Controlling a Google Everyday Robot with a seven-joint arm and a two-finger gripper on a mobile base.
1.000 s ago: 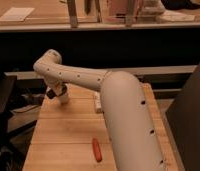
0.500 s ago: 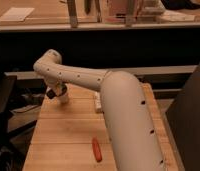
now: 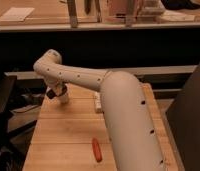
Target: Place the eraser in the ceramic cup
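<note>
We are seeing the tool (image 3: 54, 93) hanging at the upper left side of the cup (image 3: 63, 95), touching it or just beside it; we cannot tell which. We cannot tell whether the tool is clenched, released or grasping anything.

The cup is white and is standing upright on the wooden tabletop (image 3: 68, 132), near its far left corner.

The arm (image 3: 124, 117) is reaching in from the near right of the cup. It is bending at an elbow above the cup, with the wrist dropping down to the tool.

The eraser (image 3: 98, 102), which we are reading as the pale block, is lying on the tabletop to the right of the cup. It is apart from the cup and is being partly hidden by the arm.

A red stick (image 3: 97, 149) is lying well nearer to us than the cup and to its right, just beside the arm. We are not seeing inside the cup.
</note>
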